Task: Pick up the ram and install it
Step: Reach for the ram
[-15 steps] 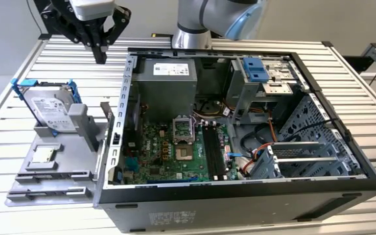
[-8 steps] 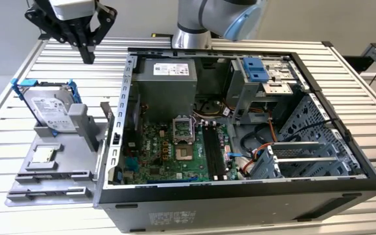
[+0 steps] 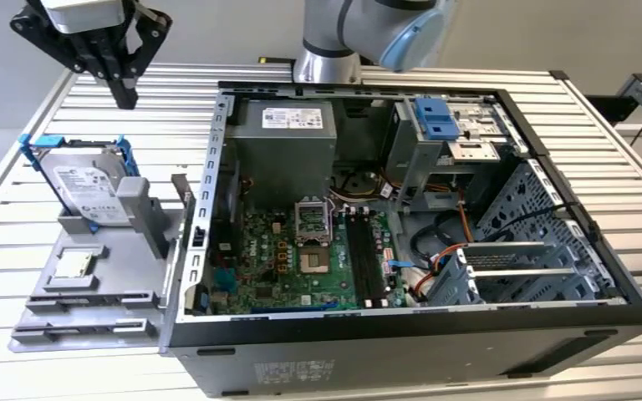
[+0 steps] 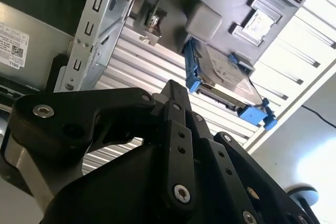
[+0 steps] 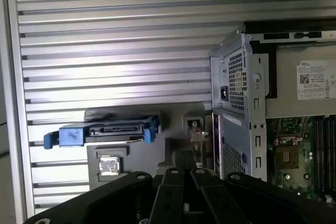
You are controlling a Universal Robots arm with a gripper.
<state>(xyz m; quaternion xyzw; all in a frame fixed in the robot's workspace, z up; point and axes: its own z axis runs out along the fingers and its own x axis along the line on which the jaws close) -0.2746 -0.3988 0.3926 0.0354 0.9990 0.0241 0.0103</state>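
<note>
My gripper point(image 3: 127, 97) hangs high over the slatted table at the exterior view's far left, beyond the grey fixture point(image 3: 87, 288). Its black fingers are shut, with nothing between them, as both wrist views show point(image 4: 169, 86) point(image 5: 186, 172). A thin dark stick that I take for the ram point(image 3: 184, 192) lies in a long holder at the fixture's front, well below the gripper. The motherboard's long black slots point(image 3: 367, 261) lie in the open computer case point(image 3: 410, 330).
A silver hard drive in a blue frame point(image 3: 79, 177) point(image 4: 223, 74) point(image 5: 105, 131) stands on the fixture, with a small square chip point(image 3: 74, 266) in front of it. The case's metal wall point(image 3: 204, 209) rises beside the fixture. Bare slats point(image 5: 115, 51) lie beyond.
</note>
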